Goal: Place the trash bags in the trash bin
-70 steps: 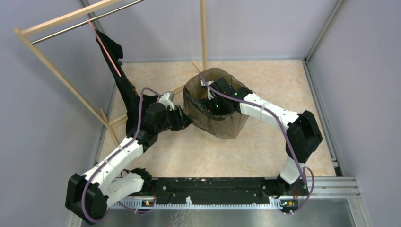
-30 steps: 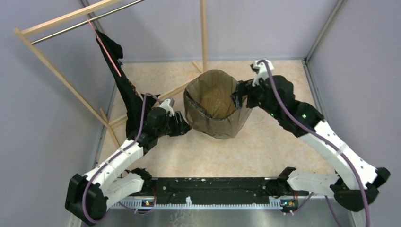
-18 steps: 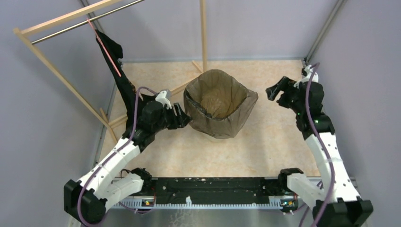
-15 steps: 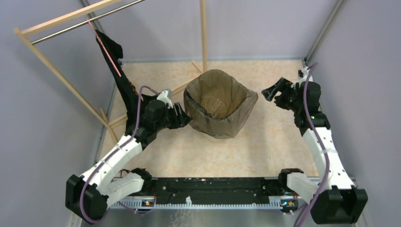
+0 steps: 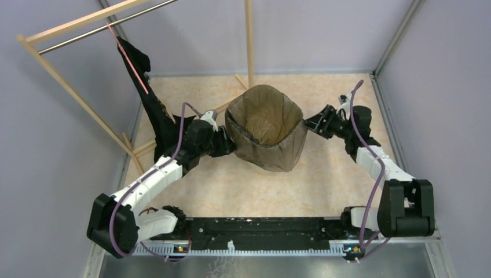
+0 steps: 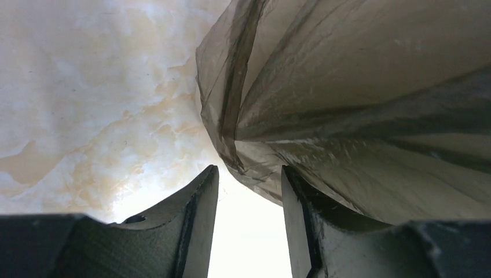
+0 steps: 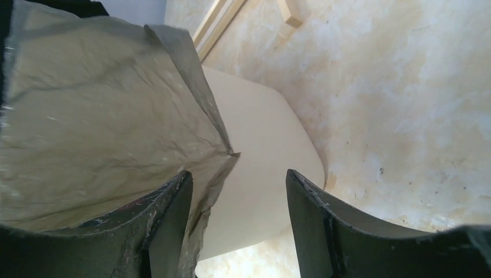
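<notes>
Within grey walls (image 5: pixel 324 35), a marbled worktop (image 5: pixel 324 185) is seen. The left end effector (image 6: pixel 249 174) is poised with fingers apart at a fold of the brown bag (image 6: pixel 359 87), the right end effector (image 7: pixel 237 176) likewise at its hem; the bin (image 7: pixel 260 145), lined with that bag, is set mid-worktop between them. A black bag (image 5: pixel 153 107) is hung on a rack (image 5: pixel 69 87) at the left.

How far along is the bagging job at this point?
Done: a brown bag lines the bin, its top folded down over the rim. In hand: left tool and right tool, both open, flank the bin at the bag's skirt. Left: what looks like a black bag hangs on the wooden rack.
</notes>
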